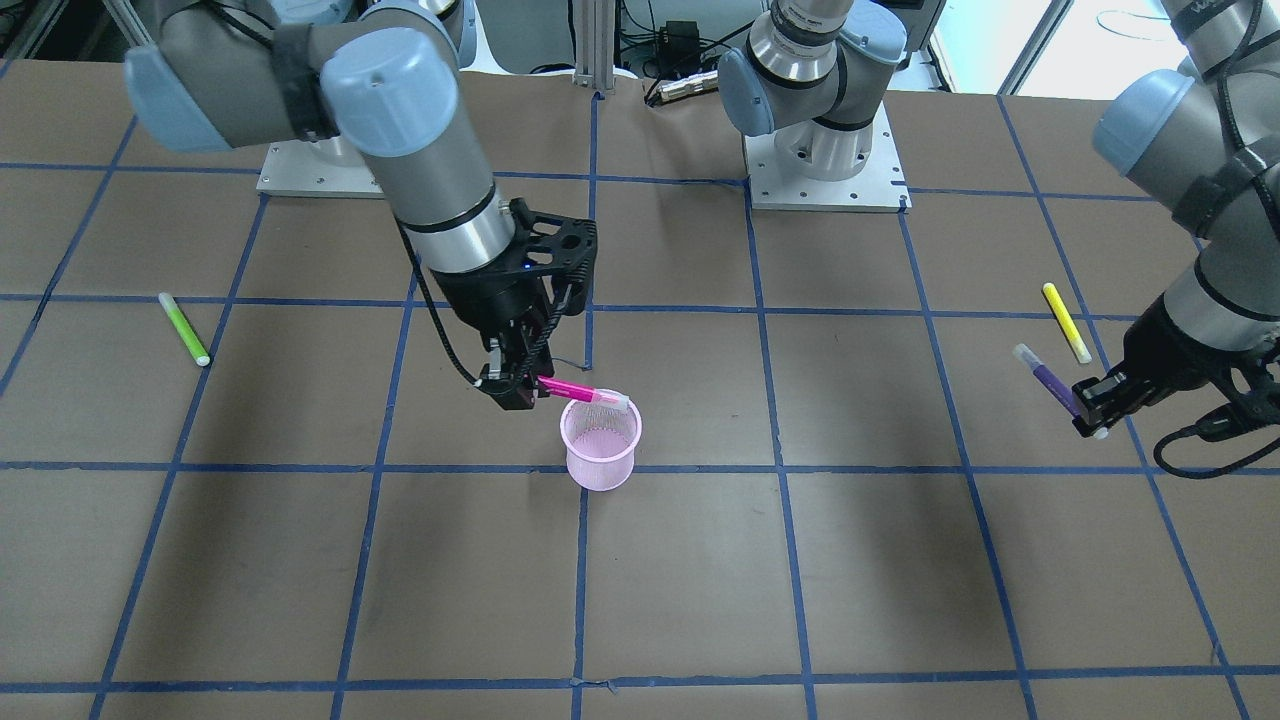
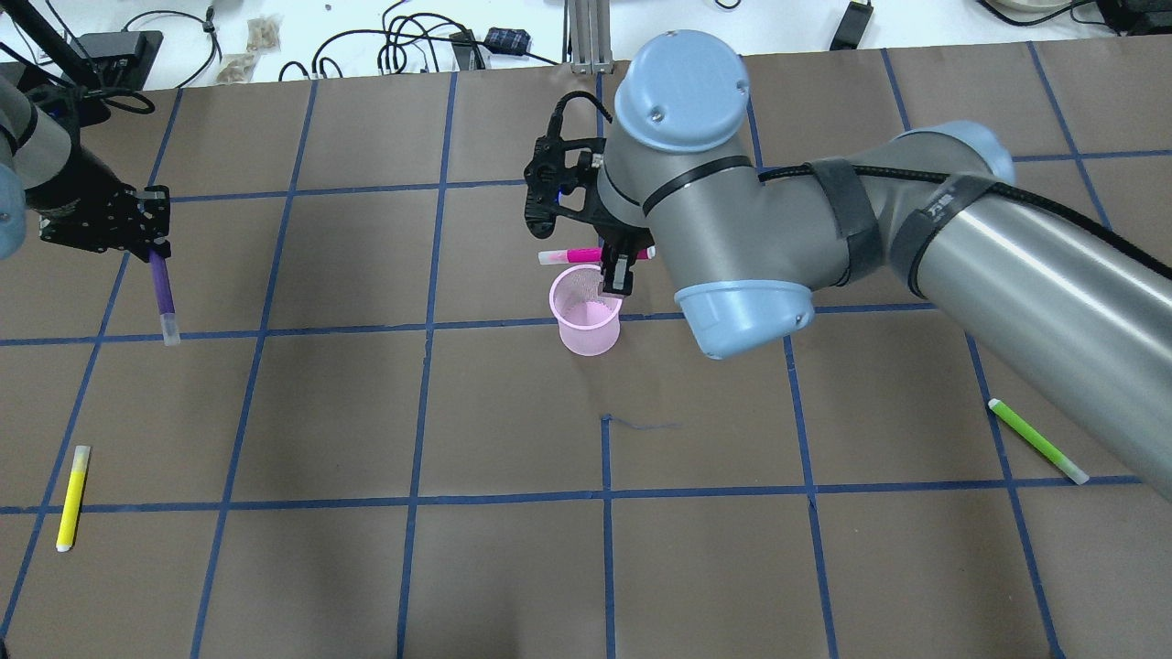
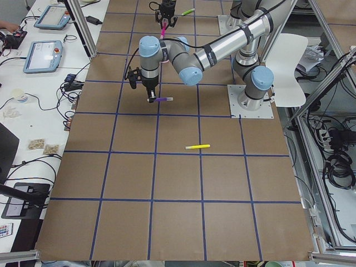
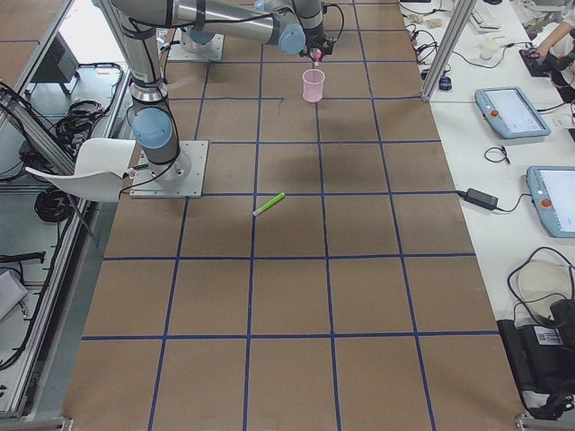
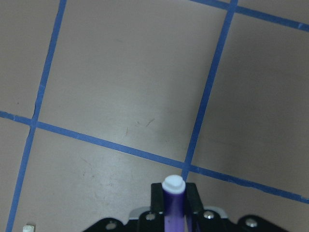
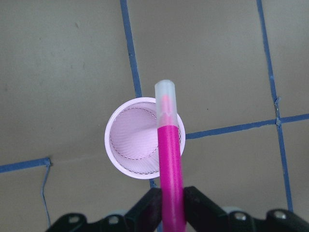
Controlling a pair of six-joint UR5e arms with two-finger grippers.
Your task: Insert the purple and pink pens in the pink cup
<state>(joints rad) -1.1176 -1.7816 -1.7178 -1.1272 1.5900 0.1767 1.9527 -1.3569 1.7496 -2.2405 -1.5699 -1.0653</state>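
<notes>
The pink mesh cup point(image 1: 600, 445) stands upright near the table's middle and also shows in the overhead view point(image 2: 586, 316). My right gripper point(image 1: 515, 385) is shut on the pink pen point(image 1: 585, 392) and holds it roughly level just above the cup. In the right wrist view the pink pen point(image 6: 170, 159) lies across the right side of the cup's point(image 6: 133, 145) opening. My left gripper point(image 2: 151, 252) is shut on the purple pen point(image 2: 163, 293) far to the cup's left, above the table. The purple pen point(image 5: 173, 198) sits between the jaws in the left wrist view.
A yellow pen point(image 2: 71, 497) lies on the table on my left side, nearer my base than the left gripper. A green pen point(image 2: 1037, 440) lies on my right side, beside the right arm's forearm. Blue tape lines grid the brown table.
</notes>
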